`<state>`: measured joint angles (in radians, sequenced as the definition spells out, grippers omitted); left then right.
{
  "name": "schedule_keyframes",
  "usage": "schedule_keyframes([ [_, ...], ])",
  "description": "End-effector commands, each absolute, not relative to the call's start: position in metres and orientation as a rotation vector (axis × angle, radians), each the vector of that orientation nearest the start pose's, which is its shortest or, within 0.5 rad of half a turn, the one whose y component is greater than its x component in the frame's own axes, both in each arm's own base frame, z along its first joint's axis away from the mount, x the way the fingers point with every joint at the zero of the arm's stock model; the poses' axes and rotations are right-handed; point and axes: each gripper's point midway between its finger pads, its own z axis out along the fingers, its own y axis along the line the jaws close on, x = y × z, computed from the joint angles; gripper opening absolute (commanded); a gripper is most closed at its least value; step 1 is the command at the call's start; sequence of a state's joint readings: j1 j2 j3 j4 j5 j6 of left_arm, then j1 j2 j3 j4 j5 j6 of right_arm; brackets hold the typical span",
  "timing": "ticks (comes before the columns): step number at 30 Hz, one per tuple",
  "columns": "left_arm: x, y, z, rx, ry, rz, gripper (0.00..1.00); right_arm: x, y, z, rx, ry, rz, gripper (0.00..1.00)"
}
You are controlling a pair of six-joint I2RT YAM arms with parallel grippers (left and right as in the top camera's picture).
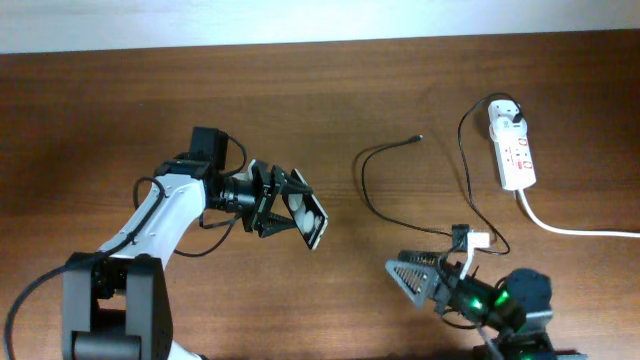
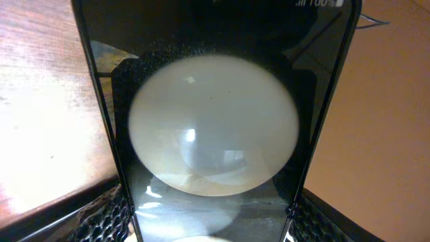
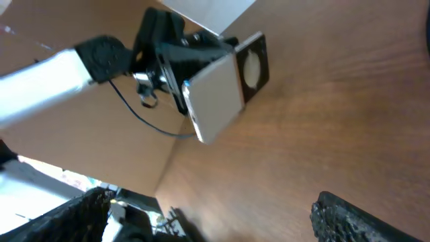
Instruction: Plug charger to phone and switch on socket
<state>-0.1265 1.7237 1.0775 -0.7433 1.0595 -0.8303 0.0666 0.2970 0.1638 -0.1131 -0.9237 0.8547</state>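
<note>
**A:** Where is the phone (image 1: 310, 218)?

**B:** Lifted off the table (image 1: 120, 100), tilted. The left gripper (image 1: 288, 207) has its fingers closed on the phone's edges, and the glossy face fills the left wrist view.

**A:** And the right gripper (image 1: 412, 278)?

**B:** Raised, by the front edge, pointing toward the phone. Its fingers are spread wide and hold nothing.

**A:** So what's the step?

**B:** I'd say taking the phone with the right gripper. The charger's connector tip (image 1: 417, 138) lies on the wood, well apart from both grippers. To do it well, pinch the phone by its free end so it can't droop. Line the fingers up squarely with the phone before closing. The left should hold the phone rigid, free end facing the right arm.

**A:** Any containers?

**B:** No bin or tray. Besides the left gripper, the only thing holding anything is the socket (image 1: 516, 155). The white adapter (image 1: 506, 113) looks seated in its far end, though it's too small overhead to be sure. I can't read the switches.
</note>
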Motion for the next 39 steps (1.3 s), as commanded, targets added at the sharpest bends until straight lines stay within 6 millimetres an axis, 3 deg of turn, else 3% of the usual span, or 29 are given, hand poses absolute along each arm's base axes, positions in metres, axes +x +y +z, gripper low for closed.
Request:
schedule_keyframes([
  [1,0.299,-0.192,0.125,-0.849,2.875,-1.747,0.62,0.198,0.15,0.203,0.083,2.018,1.453,0.99],
  [3,0.299,-0.192,0.125,-0.849,2.875,-1.746,0.64,0.211,0.154,0.22,0.093,2.047,1.466,0.99],
  [6,0.299,-0.192,0.125,-0.849,2.875,-1.746,0.64,0.213,0.174,0.236,0.017,2.08,1.504,0.99],
  [8,0.299,-0.192,0.125,-0.849,2.875,-1.746,0.64,0.214,0.183,0.228,0.022,2.135,1.432,0.99],
  [11,0.299,-0.192,0.125,-0.85,2.875,-1.747,0.63,0.214,0.174,0.19,0.147,2.3,1.143,0.99],
  [13,0.299,-0.192,0.125,-0.85,2.875,-1.746,0.63,0.209,0.172,0.183,0.16,2.351,1.052,0.99],
  [17,0.299,-0.192,0.125,-0.85,2.875,-1.746,0.63,0.189,0.194,0.199,0.031,2.365,1.121,0.98],
  [21,0.299,-0.192,0.125,-0.85,2.875,-1.746,0.64,0.182,0.209,0.211,-0.054,2.328,1.19,0.99],
  [26,0.299,-0.192,0.125,-0.851,2.875,-1.746,0.63,0.209,0.217,0.213,-0.023,2.271,1.15,0.99],
  [32,0.299,-0.192,0.125,-0.906,2.878,-1.747,0.63,0.248,0.242,0.19,-0.002,2.264,1.08,0.99],
  [36,0.299,-0.192,0.125,-0.905,2.878,-1.746,0.63,0.259,0.253,0.167,0.094,2.271,0.932,0.99],
  [39,0.299,-0.192,0.125,-0.905,2.878,-1.746,0.63,0.261,0.262,0.171,0.117,2.217,0.906,0.99],
])
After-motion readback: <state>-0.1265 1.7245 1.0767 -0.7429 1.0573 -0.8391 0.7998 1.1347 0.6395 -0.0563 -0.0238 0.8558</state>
